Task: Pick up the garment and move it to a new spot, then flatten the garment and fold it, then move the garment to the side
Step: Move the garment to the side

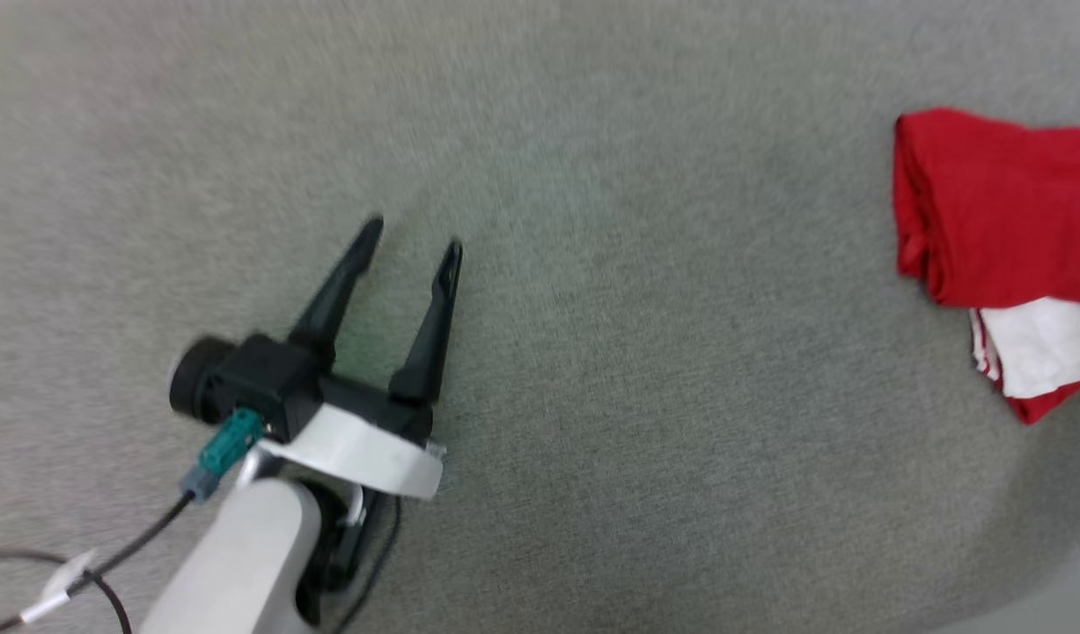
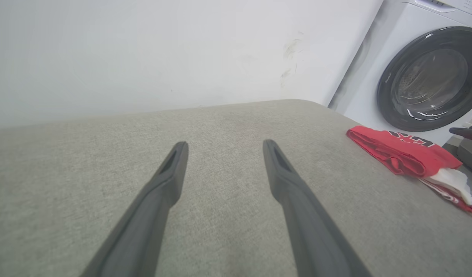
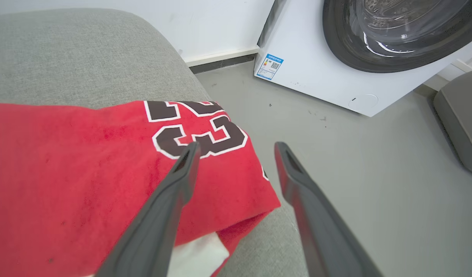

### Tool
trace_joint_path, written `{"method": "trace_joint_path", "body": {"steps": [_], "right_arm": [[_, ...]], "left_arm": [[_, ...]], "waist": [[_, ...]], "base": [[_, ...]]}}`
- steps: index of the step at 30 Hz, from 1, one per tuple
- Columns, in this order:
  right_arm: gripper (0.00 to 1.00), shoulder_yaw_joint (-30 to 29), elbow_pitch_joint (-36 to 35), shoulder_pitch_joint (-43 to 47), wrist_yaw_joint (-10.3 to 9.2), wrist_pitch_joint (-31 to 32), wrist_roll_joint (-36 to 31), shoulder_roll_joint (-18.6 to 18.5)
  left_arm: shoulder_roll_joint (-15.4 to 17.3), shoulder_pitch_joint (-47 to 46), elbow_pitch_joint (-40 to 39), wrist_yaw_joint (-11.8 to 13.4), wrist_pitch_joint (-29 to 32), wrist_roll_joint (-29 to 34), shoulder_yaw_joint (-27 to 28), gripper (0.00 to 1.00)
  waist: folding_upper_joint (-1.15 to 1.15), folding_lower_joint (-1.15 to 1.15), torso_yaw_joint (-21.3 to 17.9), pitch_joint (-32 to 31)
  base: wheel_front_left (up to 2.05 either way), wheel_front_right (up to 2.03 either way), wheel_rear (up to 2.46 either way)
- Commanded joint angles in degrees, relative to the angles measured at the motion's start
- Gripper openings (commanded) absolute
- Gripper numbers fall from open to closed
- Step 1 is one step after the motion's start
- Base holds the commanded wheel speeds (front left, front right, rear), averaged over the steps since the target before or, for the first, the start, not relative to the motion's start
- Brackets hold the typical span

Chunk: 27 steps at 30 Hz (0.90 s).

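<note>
The garment lies folded at the right edge of the grey cushioned surface, red with a white sleeve poking out below. In the right wrist view the garment shows its black "23" print. My right gripper hovers open over the garment's corner and the surface's edge, holding nothing. Well to the left, my left gripper stands open over bare fabric, far from the garment. The left gripper has nothing between its fingers.
A white washing machine with a dark round door stands on the grey floor just past the surface's right edge. A white wall runs behind. Another grey cushion sits at the far right.
</note>
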Motion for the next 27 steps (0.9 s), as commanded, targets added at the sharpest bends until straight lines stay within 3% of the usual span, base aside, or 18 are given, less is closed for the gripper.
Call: {"method": "trace_joint_path", "body": {"steps": [1,7,16,21,27], "right_arm": [[1.0,1.2,-0.9,2.7,-0.06,-0.6,0.2,0.5],[1.0,8.1,-5.9,13.0,-0.06,-3.9,3.7,3.0],[1.0,21.6,-16.5,26.5,-0.05,-3.5,12.0,6.8],[1.0,27.6,-23.6,31.6,-0.06,-3.8,15.7,8.4],[1.0,31.8,-32.7,36.5,-0.05,-4.3,18.2,9.5]], "left_arm": [[-0.5,2.3,0.7,0.8,-0.5,-0.8,0.4,1.0],[-2.7,9.5,4.2,3.1,-1.7,-4.1,2.2,1.0],[-3.3,16.1,5.7,6.2,-2.3,-6.1,6.1,1.0],[-3.0,18.2,5.7,6.6,-2.6,-5.7,7.9,1.0],[-1.1,20.7,4.5,5.0,-2.7,-4.5,10.4,1.0]], "waist": [[0.0,0.0,1.4,-6.3],[0.0,0.0,3.6,-15.9],[0.0,0.0,8.4,-22.9],[0.0,0.0,11.2,-25.7],[0.0,0.0,13.1,-27.8]], "base": [[0.0,0.0,0.0],[0.0,0.0,0.0],[0.0,0.0,0.0],[0.0,0.0,0.0],[0.0,0.0,0.0]]}}
